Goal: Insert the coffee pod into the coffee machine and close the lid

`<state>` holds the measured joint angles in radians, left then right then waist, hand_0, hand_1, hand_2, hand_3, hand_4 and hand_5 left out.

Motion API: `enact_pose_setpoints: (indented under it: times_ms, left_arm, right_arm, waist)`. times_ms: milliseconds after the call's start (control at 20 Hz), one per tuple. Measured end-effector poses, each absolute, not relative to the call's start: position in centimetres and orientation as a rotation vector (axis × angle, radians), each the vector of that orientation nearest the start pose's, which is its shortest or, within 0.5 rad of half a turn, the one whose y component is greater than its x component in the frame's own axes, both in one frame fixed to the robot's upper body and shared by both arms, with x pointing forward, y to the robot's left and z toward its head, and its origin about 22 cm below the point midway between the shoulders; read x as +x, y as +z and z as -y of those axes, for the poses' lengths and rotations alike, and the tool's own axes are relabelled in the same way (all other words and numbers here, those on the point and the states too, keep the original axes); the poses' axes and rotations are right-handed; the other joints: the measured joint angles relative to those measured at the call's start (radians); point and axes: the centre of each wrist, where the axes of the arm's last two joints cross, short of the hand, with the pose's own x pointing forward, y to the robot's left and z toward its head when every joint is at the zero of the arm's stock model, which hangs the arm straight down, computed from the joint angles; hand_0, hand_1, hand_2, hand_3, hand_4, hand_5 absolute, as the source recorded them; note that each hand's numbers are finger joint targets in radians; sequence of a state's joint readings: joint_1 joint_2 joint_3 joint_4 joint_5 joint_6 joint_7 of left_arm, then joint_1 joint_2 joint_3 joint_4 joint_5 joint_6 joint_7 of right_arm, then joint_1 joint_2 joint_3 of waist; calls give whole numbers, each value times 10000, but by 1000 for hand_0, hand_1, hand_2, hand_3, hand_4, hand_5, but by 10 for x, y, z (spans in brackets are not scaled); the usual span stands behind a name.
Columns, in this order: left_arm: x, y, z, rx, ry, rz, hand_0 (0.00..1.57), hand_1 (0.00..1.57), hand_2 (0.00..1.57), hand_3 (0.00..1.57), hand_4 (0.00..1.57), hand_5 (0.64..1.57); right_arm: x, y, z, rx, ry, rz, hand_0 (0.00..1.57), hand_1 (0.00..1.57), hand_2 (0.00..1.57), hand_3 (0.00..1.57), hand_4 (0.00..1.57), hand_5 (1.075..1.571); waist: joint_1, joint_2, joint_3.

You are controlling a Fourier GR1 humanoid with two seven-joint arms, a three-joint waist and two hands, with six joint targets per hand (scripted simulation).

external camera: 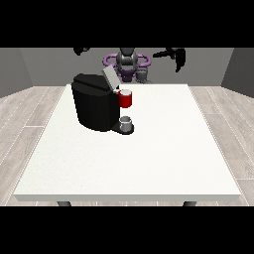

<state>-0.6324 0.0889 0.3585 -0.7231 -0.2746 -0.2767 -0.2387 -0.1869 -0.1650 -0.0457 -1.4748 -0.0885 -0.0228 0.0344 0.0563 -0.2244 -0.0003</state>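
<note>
White table (149,163) carries a black coffee machine (94,106), lid (109,78) raised; red thing at the machine (126,99) above a grey thing (126,122). Behind the machine, both hands (82,50) (177,55) hang raised; fingers cannot be told.

matt white table (149,163), wood-plank floor (30,114)

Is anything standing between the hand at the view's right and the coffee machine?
Nothing visible does. The hand at the view's right hangs raised behind the table's far edge, and bare white table lies between it and the coffee machine, whose lid is up.
</note>
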Motion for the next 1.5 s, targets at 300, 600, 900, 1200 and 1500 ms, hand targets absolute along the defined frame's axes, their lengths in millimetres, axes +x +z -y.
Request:
enact_pose_setpoints:
  times_ms: [300,600,900,1200,1500]
  left_arm:
    - [363,-25,-240,-1496,-2378,15110,0,0,0,0,0,1571]
    - [348,-22,-243,-1663,-2039,15527,0,0,0,0,112,1571]
    - [335,-9,-238,-1931,-1994,15720,0,0,0,0,0,1571]
    - [318,-4,-238,-1649,-1486,16061,0,0,0,0,0,1571]
    - [309,11,-250,-1362,-1599,16165,0,0,0,0,0,1571]
  right_arm:
    - [295,37,260,-618,1348,16300,0,0,0,0,161,1571]
    - [310,47,246,-410,1690,16480,0,0,0,0,0,1571]
    - [325,39,259,-433,1276,16277,0,0,0,0,0,1571]
    - [342,46,259,-126,1334,16381,0,0,0,0,0,1571]
    - [356,49,250,-108,1687,16475,0,0,0,0,0,1571]
  waist:
    - [585,192,2]
    - [814,652,4]
    - [1226,1037,7]
    - [1011,1571,5]
    - [935,2022,5]
